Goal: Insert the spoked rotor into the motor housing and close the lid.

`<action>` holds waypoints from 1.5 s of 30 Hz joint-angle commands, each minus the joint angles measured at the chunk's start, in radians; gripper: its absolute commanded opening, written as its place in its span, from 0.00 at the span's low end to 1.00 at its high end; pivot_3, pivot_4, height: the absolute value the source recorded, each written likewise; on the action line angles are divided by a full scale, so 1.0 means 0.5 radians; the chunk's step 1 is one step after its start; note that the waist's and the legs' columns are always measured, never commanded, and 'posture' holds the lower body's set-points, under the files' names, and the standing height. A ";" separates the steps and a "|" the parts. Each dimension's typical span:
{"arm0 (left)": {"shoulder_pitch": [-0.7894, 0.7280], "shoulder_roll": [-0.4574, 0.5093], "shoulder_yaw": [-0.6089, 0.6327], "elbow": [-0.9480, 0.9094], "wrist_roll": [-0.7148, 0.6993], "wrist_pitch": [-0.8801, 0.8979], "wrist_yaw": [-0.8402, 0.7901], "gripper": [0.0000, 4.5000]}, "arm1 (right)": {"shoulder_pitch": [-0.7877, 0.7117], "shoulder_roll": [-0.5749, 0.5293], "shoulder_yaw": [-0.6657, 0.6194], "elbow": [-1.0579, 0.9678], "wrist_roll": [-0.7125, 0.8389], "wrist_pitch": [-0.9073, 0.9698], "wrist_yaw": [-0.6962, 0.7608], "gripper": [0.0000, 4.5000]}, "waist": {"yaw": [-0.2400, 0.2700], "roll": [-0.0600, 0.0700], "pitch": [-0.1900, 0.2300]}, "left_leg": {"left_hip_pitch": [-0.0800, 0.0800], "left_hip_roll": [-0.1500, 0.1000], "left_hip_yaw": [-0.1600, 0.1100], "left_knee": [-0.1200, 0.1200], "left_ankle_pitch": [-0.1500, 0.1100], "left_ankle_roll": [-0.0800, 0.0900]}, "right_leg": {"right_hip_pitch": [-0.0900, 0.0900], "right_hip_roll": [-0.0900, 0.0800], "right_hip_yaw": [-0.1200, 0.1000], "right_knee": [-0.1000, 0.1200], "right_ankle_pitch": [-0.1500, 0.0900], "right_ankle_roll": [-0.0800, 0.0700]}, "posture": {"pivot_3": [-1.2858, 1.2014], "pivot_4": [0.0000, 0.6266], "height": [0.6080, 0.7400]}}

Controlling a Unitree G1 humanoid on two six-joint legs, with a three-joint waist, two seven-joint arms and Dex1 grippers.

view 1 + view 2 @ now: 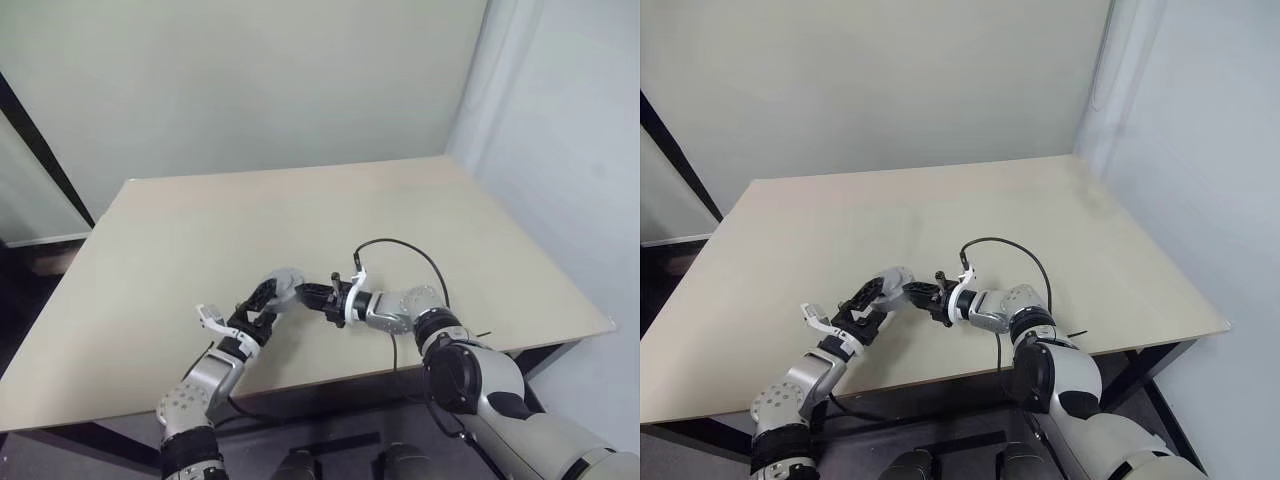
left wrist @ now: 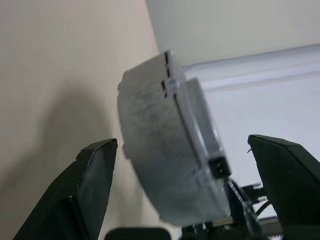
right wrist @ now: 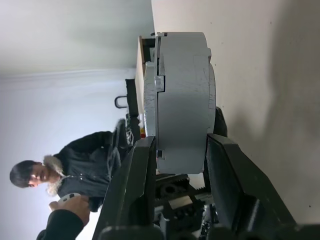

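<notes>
The robot's two arms meet over the front part of a pale wooden table (image 1: 300,215). Between them is a round silver-grey motor housing (image 1: 287,283) with the lid (image 3: 150,95) shut on it, so the two make one thick round puck. It is held up in the air just above the table, turned on its edge. The right gripper (image 1: 318,297) reaches in from the right and points to the left. Its two black fingers (image 3: 137,185) are squeezed onto the puck, one on the lid face and one on the back face of the housing. The left gripper (image 1: 262,300) comes up from below on the left. Its two black fingers (image 2: 92,185) are spread wide, one on each side of the puck, and there is a gap between each finger and the metal, so it is not touching. The copper rotor cannot be seen with the lid closed. A black cable (image 1: 410,255) loops up from the right wrist. In the right wrist view a person (image 3: 75,160) in a dark jacket sits far off, holding a small thing in one hand
</notes>
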 commanded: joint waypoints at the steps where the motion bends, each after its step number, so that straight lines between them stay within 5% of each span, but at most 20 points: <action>1: -0.066 -0.014 0.037 -0.004 -0.078 -0.029 0.003 0.81 | -0.068 0.041 -0.017 -0.108 0.084 0.012 0.077 0.27 | 0.000 -0.001 0.000 | 0.000 0.000 0.000 0.000 0.000 0.000 | 0.000 0.000 0.000 0.000 0.000 0.000 | 0.52 0.00 1.00; 6: -0.078 -0.020 0.026 0.008 -0.084 -0.037 0.004 0.48 | -0.068 0.043 0.012 -0.121 0.078 0.070 0.141 0.27 | 0.000 -0.004 -0.002 | 0.000 0.000 0.000 0.000 0.000 0.000 | 0.000 0.000 0.000 0.000 0.000 0.000 | 0.52 0.00 1.00; 14: -0.071 -0.019 -0.003 0.002 -0.051 -0.063 -0.012 0.47 | -0.056 0.047 0.003 -0.135 0.086 0.078 0.162 0.27 | 0.000 -0.006 -0.004 | 0.000 0.000 0.000 0.000 0.000 0.000 | 0.001 0.000 0.000 0.000 0.000 0.000 | 0.52 0.00 1.00; 26: -0.200 0.072 0.112 -0.112 -0.028 -0.353 0.048 0.46 | 0.077 -0.031 0.494 -0.407 -0.158 -0.216 0.641 0.27 | -0.001 -0.007 -0.004 | 0.001 -0.001 -0.001 0.002 0.000 0.000 | 0.001 0.000 0.000 0.002 0.001 0.001 | 0.52 0.00 1.00; 33: -0.231 0.147 0.188 -0.117 -0.076 -0.377 0.084 0.46 | 0.064 -0.105 0.372 -0.357 -0.008 -0.063 0.639 0.27 | 0.002 -0.008 -0.005 | 0.001 -0.001 -0.001 0.002 0.000 0.000 | 0.001 0.000 0.000 0.003 0.001 0.001 | 0.52 0.00 1.00; 42: -0.183 0.065 0.162 -0.134 -0.074 -0.436 0.123 0.44 | 0.068 -0.080 0.371 -0.412 0.009 0.036 0.674 0.95 | 0.016 -0.012 -0.008 | 0.002 0.000 -0.002 0.001 0.000 0.000 | 0.001 0.001 -0.002 0.003 0.003 -0.001 | 0.52 0.00 1.00; 45: -0.191 0.087 0.175 -0.141 0.003 -0.528 0.148 0.44 | 0.148 -0.055 0.548 -0.525 -0.184 -0.260 0.628 1.00 | 0.032 -0.014 -0.009 | 0.002 0.000 -0.002 0.002 0.000 -0.001 | 0.001 0.001 -0.002 0.003 0.003 -0.001 | 0.52 0.00 1.00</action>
